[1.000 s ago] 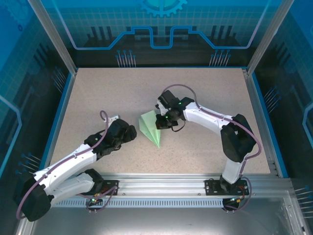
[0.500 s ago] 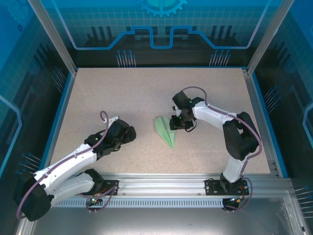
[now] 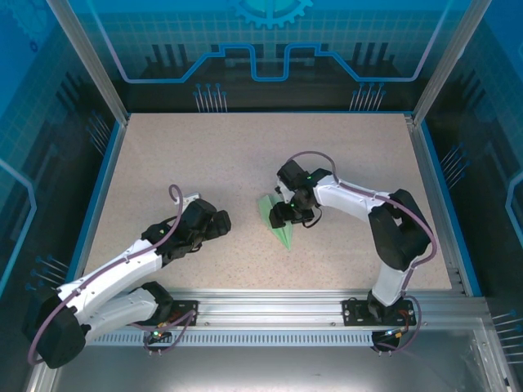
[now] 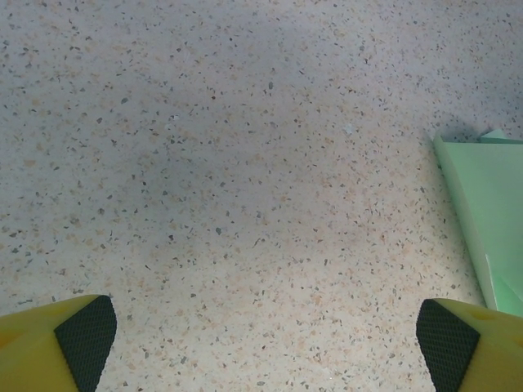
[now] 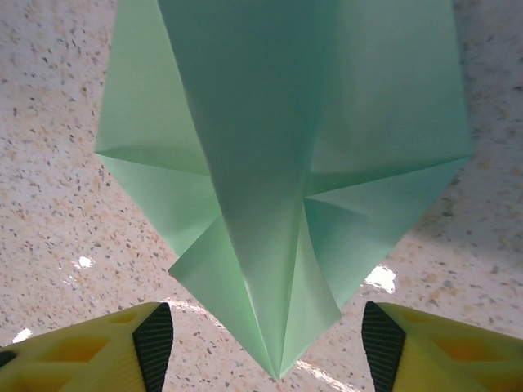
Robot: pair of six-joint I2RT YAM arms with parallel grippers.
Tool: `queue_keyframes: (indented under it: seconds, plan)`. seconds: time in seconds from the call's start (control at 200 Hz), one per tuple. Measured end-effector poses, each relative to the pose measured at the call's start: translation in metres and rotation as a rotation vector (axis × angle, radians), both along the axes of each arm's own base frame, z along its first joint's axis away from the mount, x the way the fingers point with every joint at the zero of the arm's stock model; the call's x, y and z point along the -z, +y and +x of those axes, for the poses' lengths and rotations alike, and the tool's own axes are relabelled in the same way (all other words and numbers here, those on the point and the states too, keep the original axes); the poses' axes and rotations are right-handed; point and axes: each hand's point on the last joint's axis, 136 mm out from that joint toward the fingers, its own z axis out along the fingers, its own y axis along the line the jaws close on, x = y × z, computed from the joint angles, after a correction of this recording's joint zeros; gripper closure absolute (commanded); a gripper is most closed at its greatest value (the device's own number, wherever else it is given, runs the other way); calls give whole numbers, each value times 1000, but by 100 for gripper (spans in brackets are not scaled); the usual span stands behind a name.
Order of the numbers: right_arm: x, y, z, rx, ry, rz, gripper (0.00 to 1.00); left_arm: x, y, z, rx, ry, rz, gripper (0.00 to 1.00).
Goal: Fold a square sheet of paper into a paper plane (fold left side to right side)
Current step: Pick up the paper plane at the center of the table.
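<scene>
The pale mint-green paper plane (image 3: 283,233) lies on the speckled table, a folded dart with a centre crease, its point toward the near edge. My right gripper (image 3: 286,214) hovers over its wide end. In the right wrist view the paper plane (image 5: 270,163) fans out ahead, its tip ending between the yellow fingers (image 5: 151,343), which stand apart from it on both sides; the right gripper (image 5: 267,351) is open. My left gripper (image 3: 222,220) sits to the left of the plane. It is open over bare table (image 4: 245,204), with the plane's edge (image 4: 486,204) at the right.
A blue rim (image 3: 96,204) and clear walls enclose the speckled tabletop (image 3: 245,155). An aluminium rail (image 3: 270,306) with both arm bases runs along the near edge. Bare table lies behind and to either side of the arms.
The right gripper carried the plane to the right, then opened and let it go. The left gripper opened wider and barely moved.
</scene>
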Motion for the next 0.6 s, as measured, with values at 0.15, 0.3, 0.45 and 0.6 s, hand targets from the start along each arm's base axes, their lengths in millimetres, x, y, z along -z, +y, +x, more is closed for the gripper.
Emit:
queue_keyframes:
  seconds: [0.15, 0.3, 0.45, 0.6]
  plan:
    - [8, 6, -6, -25, 18, -6, 33, -1, -3, 1, 10, -7, -8, 2]
    - [14, 11, -10, -46, 32, -18, 33, -2, -4, 2, 15, -9, -11, 2]
    - [15, 17, -7, -59, 23, -27, 35, 1, -5, 2, 21, 3, -10, 2]
    - [17, 18, -4, -65, 10, -52, 47, 2, -7, 2, 36, 6, -5, 1]
